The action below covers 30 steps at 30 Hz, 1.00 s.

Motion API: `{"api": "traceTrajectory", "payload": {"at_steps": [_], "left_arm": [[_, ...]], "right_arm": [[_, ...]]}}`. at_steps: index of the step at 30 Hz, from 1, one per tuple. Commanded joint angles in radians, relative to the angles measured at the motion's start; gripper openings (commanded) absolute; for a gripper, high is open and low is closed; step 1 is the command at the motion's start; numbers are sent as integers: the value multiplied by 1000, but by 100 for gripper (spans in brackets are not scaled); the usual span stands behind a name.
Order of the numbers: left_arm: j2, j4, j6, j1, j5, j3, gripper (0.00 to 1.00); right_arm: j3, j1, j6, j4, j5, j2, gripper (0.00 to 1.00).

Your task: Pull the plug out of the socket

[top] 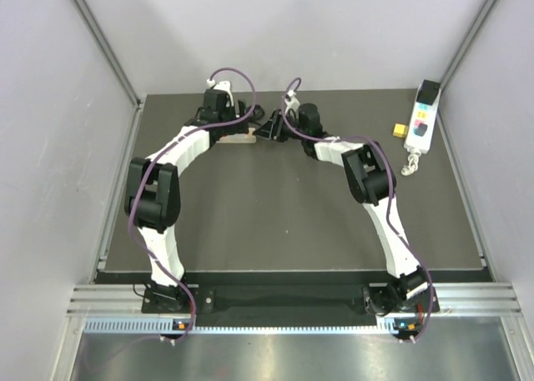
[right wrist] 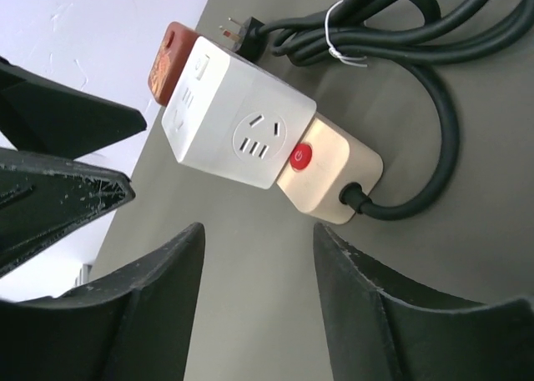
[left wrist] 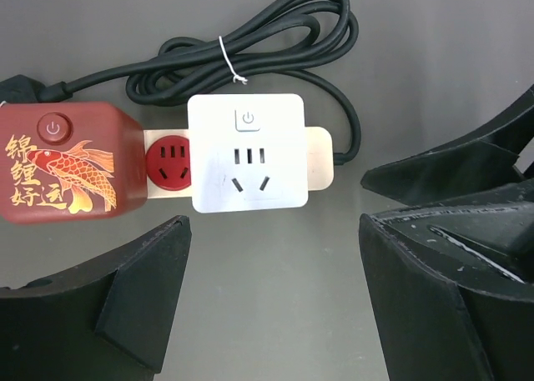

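Note:
A beige socket strip lies at the back of the dark table. A white cube plug sits on its middle, and a red cube plug with a gold fish print sits on its left end. A bare red outlet shows between them. My left gripper is open just in front of the white cube, with nothing between its fingers. My right gripper is also open and empty. It points at the strip's end with the red button, a short way off. Both grippers face the strip in the top view.
The strip's black cord lies coiled behind it, tied with a white twist, and its own pronged plug lies loose. A white power strip and a small yellow block sit at the back right. Grey walls close in both sides.

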Motion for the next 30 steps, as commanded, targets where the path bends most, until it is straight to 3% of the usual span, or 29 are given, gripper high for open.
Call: {"api": "traceTrajectory", "payload": {"at_steps": [1, 4, 14, 20, 27, 30], "left_arm": [[15, 40, 13, -4, -25, 34, 86], [38, 43, 29, -4, -46, 44, 86], [144, -17, 78, -4, -71, 178, 88], [167, -10, 70, -2, -63, 170, 86], [165, 9, 66, -4, -48, 142, 79], [161, 16, 64, -4, -34, 130, 71]], "right_arm": [[83, 16, 4, -1, -14, 27, 52], [85, 18, 12, 18, -14, 33, 48], [134, 26, 27, -4, 20, 72, 48], [166, 33, -33, -102, 81, 69, 48], [211, 58, -146, -221, 167, 67, 48], [217, 65, -175, -249, 198, 60, 46]]}}
